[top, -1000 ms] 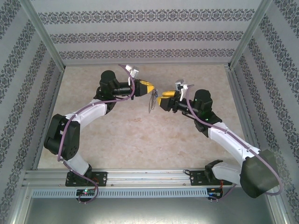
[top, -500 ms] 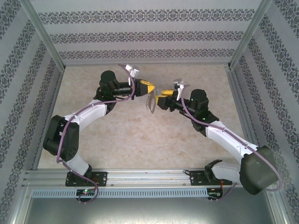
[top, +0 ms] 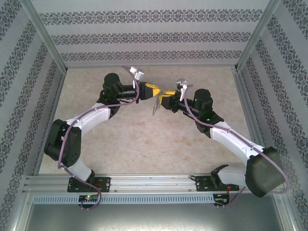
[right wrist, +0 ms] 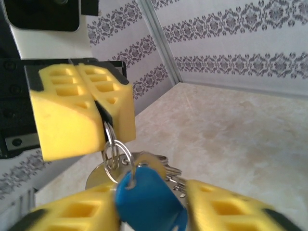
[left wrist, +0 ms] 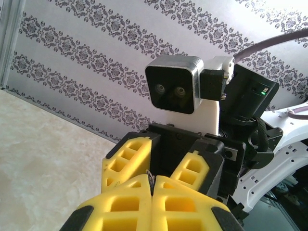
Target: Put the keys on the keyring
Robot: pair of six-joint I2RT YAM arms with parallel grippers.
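The keyring, a thin grey wire loop, hangs from my left gripper, which is shut on its top. In the left wrist view a sliver of wire pokes out between the closed yellow fingers. The blue-headed key sits between the pads of my right gripper, which is closing on it. The loop's wire touches the top edge of the blue head. Several silver keys and a round metal disc hang behind it. In the top view the keyring dangles between my left gripper and my right gripper.
Both arms meet above the far middle of the beige table. Patterned walls close the back and both sides. Metal frame posts stand at the corners. The right wrist camera faces the left gripper at close range.
My right gripper has moved left and farther back, closing the gap to my left gripper and reaching for the blue key. The left arm has held still.
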